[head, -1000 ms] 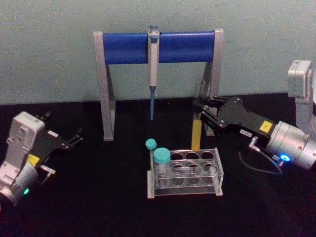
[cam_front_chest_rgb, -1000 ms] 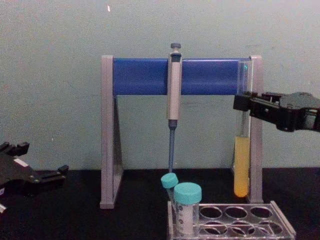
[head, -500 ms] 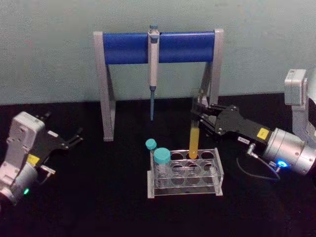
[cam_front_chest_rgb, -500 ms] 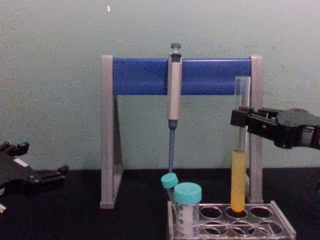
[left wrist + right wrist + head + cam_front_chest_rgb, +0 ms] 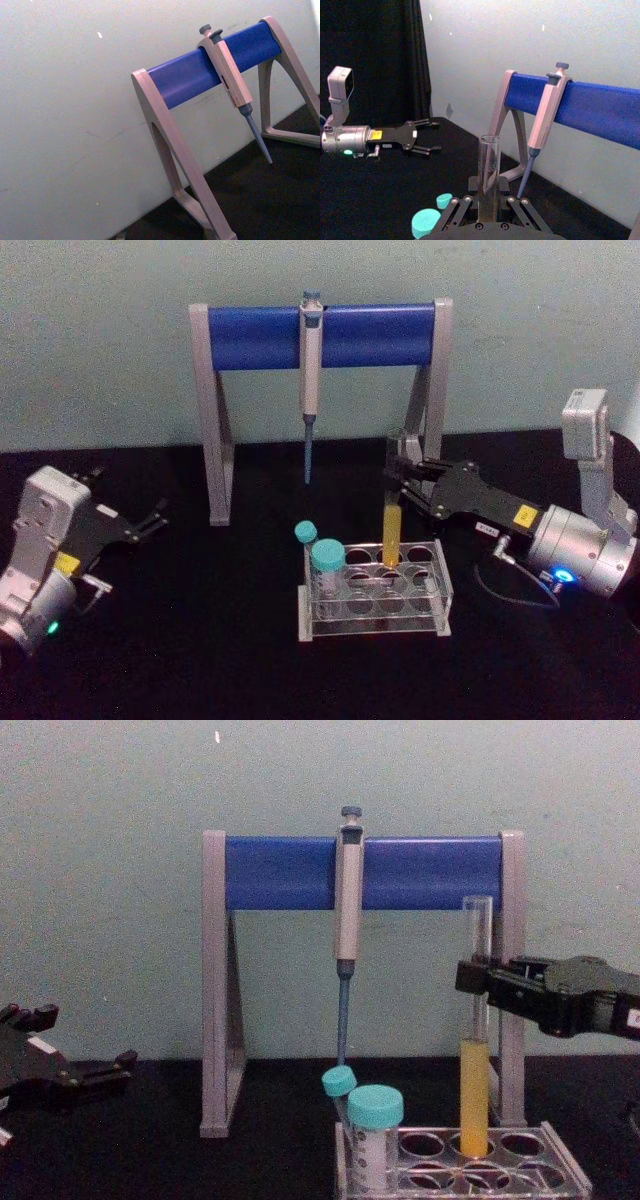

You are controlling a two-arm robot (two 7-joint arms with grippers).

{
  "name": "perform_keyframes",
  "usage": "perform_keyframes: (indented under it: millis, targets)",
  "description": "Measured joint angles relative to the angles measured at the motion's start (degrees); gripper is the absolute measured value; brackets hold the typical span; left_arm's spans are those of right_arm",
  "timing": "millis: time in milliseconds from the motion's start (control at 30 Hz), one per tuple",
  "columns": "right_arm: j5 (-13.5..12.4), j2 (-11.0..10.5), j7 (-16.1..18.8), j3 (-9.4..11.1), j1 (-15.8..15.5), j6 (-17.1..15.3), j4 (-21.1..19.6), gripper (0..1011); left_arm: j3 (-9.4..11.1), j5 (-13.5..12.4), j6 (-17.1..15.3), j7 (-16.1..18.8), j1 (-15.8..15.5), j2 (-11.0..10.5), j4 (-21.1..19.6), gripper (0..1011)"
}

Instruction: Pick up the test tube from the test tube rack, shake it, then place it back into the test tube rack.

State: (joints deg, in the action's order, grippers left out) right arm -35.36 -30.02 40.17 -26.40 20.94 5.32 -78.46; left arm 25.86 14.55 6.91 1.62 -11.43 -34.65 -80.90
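Holding test tube (image 5: 392,532) upright at rack (image 5: 441,602): right tool (image 5: 397,481); left tool (image 5: 152,520) parked.

Dim, soft, even light spreads over the pale wall (image 5: 100,350). The black table (image 5: 200,660) stays very dark. The pipette stand's blue bar (image 5: 255,337) carries a faint sheen.

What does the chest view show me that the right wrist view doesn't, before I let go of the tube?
Chest, not wrist: the yellow-filled lower end of the test tube being lowered into a rear hole of the test tube rack.
Wrist, not chest: the tube's open mouth rising between the fingers of the right gripper, and the left gripper plainly spread open.
Both: the right gripper shut on the tube, the left gripper parked aside, the pipette hanging on its stand, two teal caps.
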Motion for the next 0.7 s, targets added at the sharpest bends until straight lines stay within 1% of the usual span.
perform_keyframes:
  millis: [700]
  targets:
    - [1.8, 1.1, 0.4, -1.7, 1.6, -1.5, 3.6, 228, 0.0, 0.0, 0.0, 0.0, 0.0, 0.0, 0.0, 1001]
